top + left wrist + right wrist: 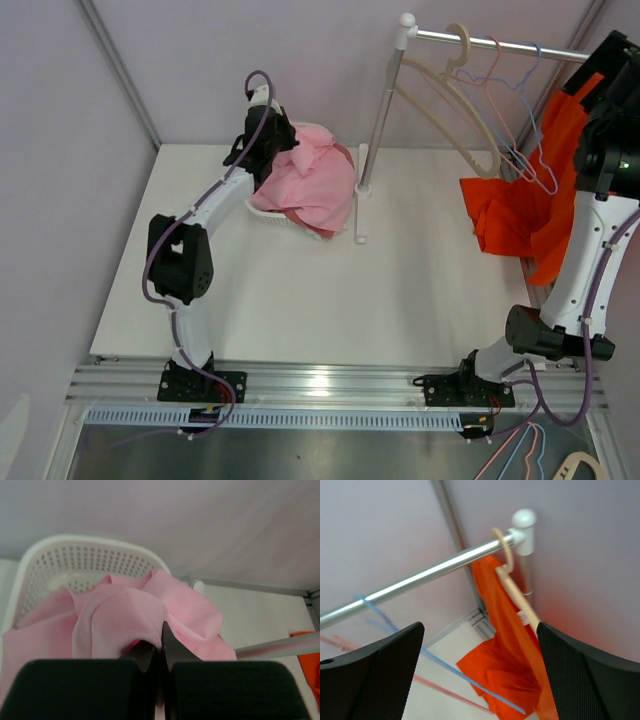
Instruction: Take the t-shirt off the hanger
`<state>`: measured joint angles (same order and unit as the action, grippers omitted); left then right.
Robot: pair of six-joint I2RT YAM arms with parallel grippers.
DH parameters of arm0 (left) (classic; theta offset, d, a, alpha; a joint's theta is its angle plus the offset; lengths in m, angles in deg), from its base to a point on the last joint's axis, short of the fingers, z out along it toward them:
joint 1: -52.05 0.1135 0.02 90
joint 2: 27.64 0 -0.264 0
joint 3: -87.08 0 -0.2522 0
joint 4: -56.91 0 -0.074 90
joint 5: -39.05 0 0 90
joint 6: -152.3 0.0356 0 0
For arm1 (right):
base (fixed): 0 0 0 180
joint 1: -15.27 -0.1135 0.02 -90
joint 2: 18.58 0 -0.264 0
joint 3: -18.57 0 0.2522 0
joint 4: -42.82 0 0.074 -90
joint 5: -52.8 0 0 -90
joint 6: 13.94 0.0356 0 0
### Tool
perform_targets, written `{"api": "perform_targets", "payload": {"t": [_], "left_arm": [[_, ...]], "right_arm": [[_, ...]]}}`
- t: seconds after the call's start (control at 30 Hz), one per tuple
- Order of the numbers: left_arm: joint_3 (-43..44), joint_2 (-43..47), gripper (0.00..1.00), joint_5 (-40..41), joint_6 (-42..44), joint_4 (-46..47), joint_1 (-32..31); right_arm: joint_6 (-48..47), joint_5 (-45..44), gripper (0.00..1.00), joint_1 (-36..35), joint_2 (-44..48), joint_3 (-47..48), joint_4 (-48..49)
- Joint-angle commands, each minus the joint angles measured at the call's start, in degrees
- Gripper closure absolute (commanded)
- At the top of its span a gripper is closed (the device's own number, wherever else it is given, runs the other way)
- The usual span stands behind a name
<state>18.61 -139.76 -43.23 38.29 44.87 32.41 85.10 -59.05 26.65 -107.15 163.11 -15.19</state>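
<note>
From above, the left gripper [270, 140] is down on a pink cloth [318, 180]. The cloth lies in a white basket [283, 222] near the far left corner of the table [400, 300]. Its jaws do not show from here. The right arm [585, 250] reaches up by the right end of the rail [500, 42], and its open jaws show. The t-shirt [510, 215] is orange. It runs the long way from the rail's right end down to the table's right edge. Its low end lies there in a wrinkled bunch.

From the left wrist, the jaws are pressed tight together with no gap. Their tips poke under a fold of the pink cloth. It is not clear if any cloth is pinched.

From the right wrist, the right gripper [480, 650] has its jaws wide open. It holds nothing and touches nothing. The t-shirt hangs past the fingers, under the rail's end. Its long way goes top to bottom, thin at the top and wider low down. A cream hanger [517, 592] hooks on the rail there. One bare arm of it slants down in front of the orange cloth.
</note>
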Motion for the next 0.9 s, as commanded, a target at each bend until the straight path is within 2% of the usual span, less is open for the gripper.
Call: {"api": "perform_targets", "payload": {"t": [0.0,0.17,0.37,0.4,0.43,0.47,0.57,0.6,0.67,0.7,0.8,0.87], "left_arm": [[4.9,-6.1,0.99,-5.2,-5.4,-8.4,1.0],[13.4,-13.8,0.99,-15.6,-9.6,-17.1,2.4],[14.1,-16.9,0.98,-21.2,-9.7,-17.5,3.0],[14.4,-16.9,0.78,-24.3,-8.1,-16.1,3.4],[14.7,-16.8,0.62,-24.5,-7.6,-16.0,3.4],[14.8,-16.3,0.51,-24.4,-7.2,-16.0,3.4],[15.4,-15.3,0.29,-23.7,-6.2,-15.7,3.5],[15.9,-15.3,0.01,-23.7,-6.3,-16.3,3.5],[20.8,-15.9,0.01,-23.0,-6.3,-20.8,3.5],[24.1,-16.0,0.0,-22.8,-6.3,-23.5,3.5],[24.0,-12.9,0.01,-22.2,-6.4,-24.7,3.5],[22.6,-10.4,0.0,-22.2,-6.6,-24.0,3.5]], "right_arm": [[0.7,-1.2,0.01,3.2,-5.1,8.0,-10.7],[-0.9,2.1,0.05,7.2,-7.9,9.2,-13.1],[-1.7,5.5,0.12,11.9,-9.2,9.8,-12.1],[-1.8,5.7,0.12,12.5,-9.5,9.8,-11.9],[-2.3,5.8,0.12,12.7,-9.6,9.8,-11.4],[-2.9,5.7,0.12,12.7,-9.7,9.1,-10.2],[-3.5,4.9,0.12,12.8,-10.5,8.9,-8.5],[-3.7,4.9,0.12,12.8,-10.7,9.1,-8.1],[-3.9,5.0,0.14,12.8,-11.6,9.1,-7.5],[-4.0,5.1,0.18,13.0,-12.1,9.1,-7.5],[-4.4,5.8,0.21,13.1,-13.7,9.1,-7.7],[-4.4,5.6,0.28,13.2,-14.9,9.1,-7.8]]}}
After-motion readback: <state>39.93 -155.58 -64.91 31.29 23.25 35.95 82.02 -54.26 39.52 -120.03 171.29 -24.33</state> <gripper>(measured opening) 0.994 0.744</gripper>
